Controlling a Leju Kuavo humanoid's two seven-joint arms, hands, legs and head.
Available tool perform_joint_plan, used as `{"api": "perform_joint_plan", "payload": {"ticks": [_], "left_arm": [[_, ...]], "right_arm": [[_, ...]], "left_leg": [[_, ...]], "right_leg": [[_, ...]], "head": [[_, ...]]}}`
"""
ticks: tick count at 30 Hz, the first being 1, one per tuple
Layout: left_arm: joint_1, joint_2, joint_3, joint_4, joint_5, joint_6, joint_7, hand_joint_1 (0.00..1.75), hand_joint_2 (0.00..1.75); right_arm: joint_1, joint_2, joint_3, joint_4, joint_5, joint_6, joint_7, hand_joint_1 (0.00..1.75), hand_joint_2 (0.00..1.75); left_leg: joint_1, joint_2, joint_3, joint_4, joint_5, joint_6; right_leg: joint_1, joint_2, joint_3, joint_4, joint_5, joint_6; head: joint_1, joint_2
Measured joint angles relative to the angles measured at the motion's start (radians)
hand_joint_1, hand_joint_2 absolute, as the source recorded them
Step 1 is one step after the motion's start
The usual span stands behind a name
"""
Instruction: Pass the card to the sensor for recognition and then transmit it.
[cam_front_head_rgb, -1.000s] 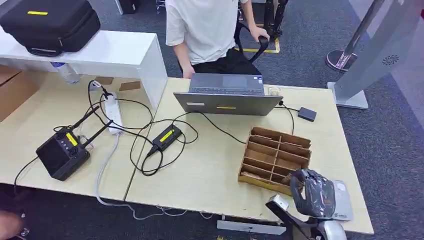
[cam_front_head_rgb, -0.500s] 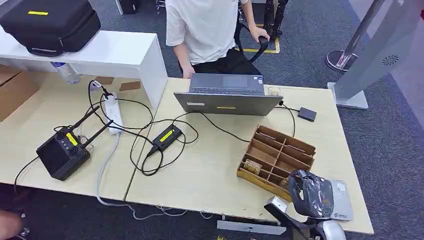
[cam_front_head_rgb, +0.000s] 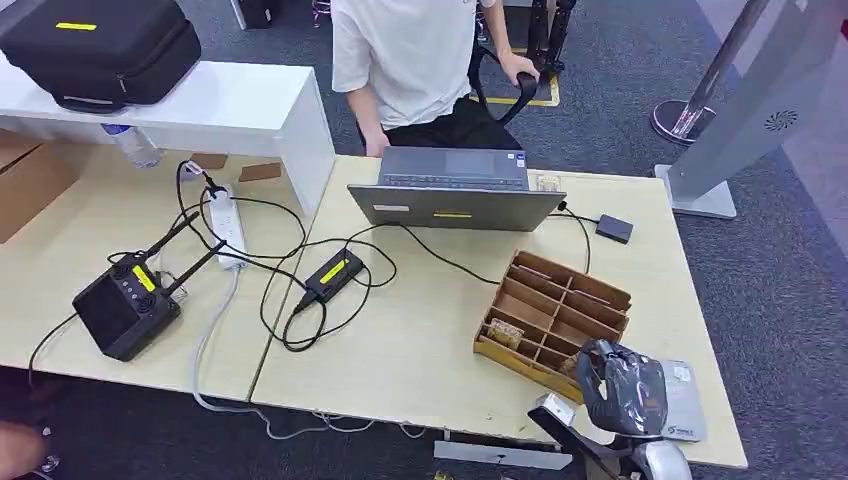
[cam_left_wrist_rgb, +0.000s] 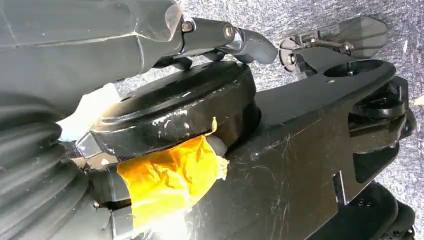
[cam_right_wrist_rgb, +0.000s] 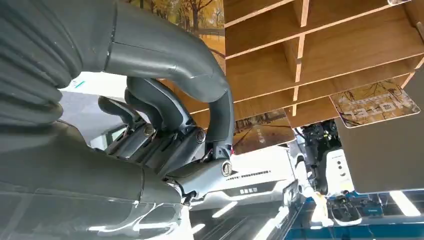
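Note:
A wooden compartment box (cam_front_head_rgb: 553, 310) lies on the table's near right part. One picture card (cam_front_head_rgb: 505, 333) lies in a near-left compartment. In the right wrist view, cards with an autumn-tree print (cam_right_wrist_rgb: 375, 102) sit in the box's slots (cam_right_wrist_rgb: 320, 55). My right hand (cam_front_head_rgb: 625, 390) is at the box's near right corner with its fingers (cam_right_wrist_rgb: 165, 107) curled. Another card (cam_right_wrist_rgb: 260, 131) shows just past the thumb; whether it is pinched is unclear. A small black sensor (cam_front_head_rgb: 614, 228) lies at the far right, cabled to the laptop (cam_front_head_rgb: 455, 190). My left hand (cam_left_wrist_rgb: 165, 165) hangs over the floor, holding nothing.
A flat grey pad (cam_front_head_rgb: 688, 400) lies under my right hand at the table's near edge. A person (cam_front_head_rgb: 405, 60) sits behind the laptop. Cables, a black adapter (cam_front_head_rgb: 334, 272), a power strip (cam_front_head_rgb: 228, 225) and a black controller (cam_front_head_rgb: 125, 305) occupy the left half.
A second ago the wooden box sat squarer to the table; it has since turned slightly and the card in its near-left compartment has come into sight. My right hand has barely shifted.

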Motion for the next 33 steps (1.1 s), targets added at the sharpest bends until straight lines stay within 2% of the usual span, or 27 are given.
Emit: {"api": "perform_joint_plan", "payload": {"ticks": [10,16,23,33], "left_arm": [[0.000,0.000,-0.019,0.000,-0.008,0.014,-0.018,0.00,1.75],[-0.003,0.000,-0.029,0.000,-0.007,0.018,0.000,0.00,1.75],[-0.008,0.001,-0.050,0.000,-0.008,0.014,0.005,0.00,1.75],[-0.010,0.001,-0.056,0.000,-0.008,0.014,0.005,0.00,1.75]], "right_arm": [[-0.001,0.000,0.008,0.000,-0.013,0.000,0.004,1.75,1.75],[-0.013,-0.003,0.015,-0.002,-0.057,0.000,0.000,1.75,1.75],[-0.108,-0.052,0.085,-0.025,-0.111,0.000,0.065,1.75,1.75],[-0.134,-0.079,0.124,-0.032,-0.111,0.000,0.071,1.75,1.75]], "left_leg": [[0.000,0.000,0.000,0.000,0.000,0.000],[0.000,0.000,0.000,0.000,0.000,0.000],[0.000,-0.001,0.000,0.000,0.002,0.001],[0.000,-0.001,0.000,0.000,0.002,0.001]], "right_leg": [[0.000,0.000,0.000,0.000,0.000,0.000],[0.000,0.000,0.000,0.000,0.000,0.000],[0.000,0.000,0.000,0.000,0.001,0.001],[0.000,0.000,0.000,0.000,0.001,0.001]], "head": [[0.000,0.000],[0.000,0.000],[0.000,0.000],[0.000,0.000]]}}
